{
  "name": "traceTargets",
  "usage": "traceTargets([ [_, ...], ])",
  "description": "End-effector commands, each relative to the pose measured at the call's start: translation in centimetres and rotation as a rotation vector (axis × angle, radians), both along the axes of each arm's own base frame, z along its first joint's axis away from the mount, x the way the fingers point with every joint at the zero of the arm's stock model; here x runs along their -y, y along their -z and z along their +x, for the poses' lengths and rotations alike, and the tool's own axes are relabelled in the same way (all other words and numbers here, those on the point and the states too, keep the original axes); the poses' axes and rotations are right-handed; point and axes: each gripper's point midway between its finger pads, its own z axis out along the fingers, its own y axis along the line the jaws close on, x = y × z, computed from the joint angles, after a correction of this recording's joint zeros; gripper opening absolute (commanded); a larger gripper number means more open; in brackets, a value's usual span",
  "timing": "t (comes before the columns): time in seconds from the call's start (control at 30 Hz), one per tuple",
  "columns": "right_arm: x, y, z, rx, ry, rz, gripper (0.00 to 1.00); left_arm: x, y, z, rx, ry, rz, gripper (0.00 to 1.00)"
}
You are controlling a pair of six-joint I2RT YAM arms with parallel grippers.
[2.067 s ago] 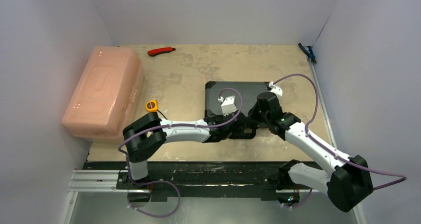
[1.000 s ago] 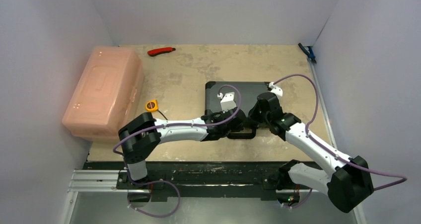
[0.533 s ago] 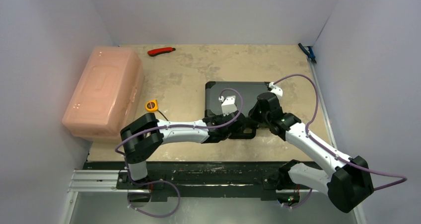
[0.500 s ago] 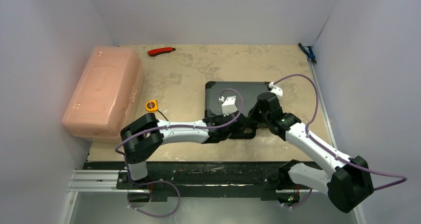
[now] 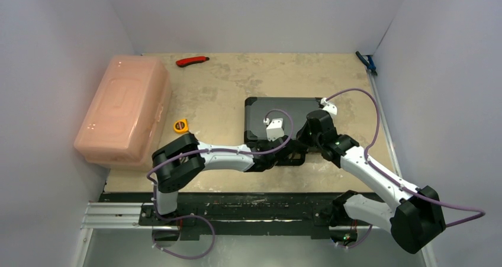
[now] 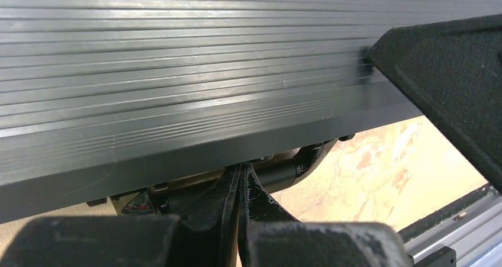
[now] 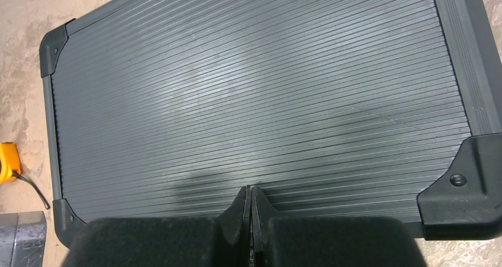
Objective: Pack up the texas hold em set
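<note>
Item, left gripper [image 6: 240, 181]: jaws together with nothing between them, tips tucked just under the front lip of the briefcase [image 7: 254, 89], pointing at dark hardware there that I take for a latch or the handle; I cannot tell which. Item, right gripper [image 7: 250, 197]: jaws likewise together, tips resting on or just above the ribbed lid near its near edge; contact is not certain from here. Item, briefcase: lid down and flat, lying right of centre on the table [image 5: 225, 89], near edge toward the arm bases; chips, discs and dice not in view, presumably inside. Change logged over the last two seconds: my left forearm has dropped lower and slid a little rightward along the case front, its wrist camera now sitting closer to the right arm, while the right arm has not moved and the case has not shifted. Reading: packing proper looks done, and I judge the work is now at the fastening stage, the right holding the lid down while the left works the front edge. Surroundings: pink plastic box [image 5: 121, 110] at far left, yellow tape measure [image 5: 180, 125] between it and the case, red utility knife [image 5: 193, 60] at the back, all well apart from the case.
</note>
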Motion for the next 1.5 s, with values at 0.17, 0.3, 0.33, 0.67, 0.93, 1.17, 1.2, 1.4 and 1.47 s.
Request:
traceTargets([
  [0.17,2.2,4.1,-3.4,-0.169,-0.001,-0.113,0.00,1.0,-1.5,1.3,0.037,-0.014,-0.027,0.00],
  [0.3,2.2,4.1,-3.4,-0.169,0.000,-0.114,0.00,0.9,-0.8,1.3,0.027,-0.018,-0.016,0.00],
  [0.33,2.3,4.0,-3.4,-0.169,0.001,-0.113,0.00,0.9,-0.5,1.3,0.021,-0.019,-0.012,0.00],
  [0.67,2.3,4.1,-3.4,-0.169,0.002,-0.113,0.00,0.4,1.4,1.2,-0.008,-0.029,0.009,0.00],
  [0.93,2.3,4.1,-3.4,-0.169,0.004,-0.117,0.00,0.0,1.9,1.4,-0.006,-0.037,0.035,0.00],
  [1.17,2.2,4.0,-3.4,-0.166,0.000,-0.112,0.00,-1.0,2.8,1.4,-0.004,-0.059,0.070,0.00],
  [1.2,2.2,4.0,-3.4,-0.165,-0.001,-0.111,0.00,-1.1,2.9,1.5,-0.001,-0.060,0.074,0.00],
  [1.4,2.1,3.7,-3.4,-0.150,-0.008,-0.101,0.00,-1.4,2.2,1.5,0.026,-0.035,0.086,0.00],
  [1.47,2.1,3.6,-3.4,-0.149,-0.007,-0.098,0.00,-1.5,1.7,1.5,0.039,-0.031,0.085,0.00],
])
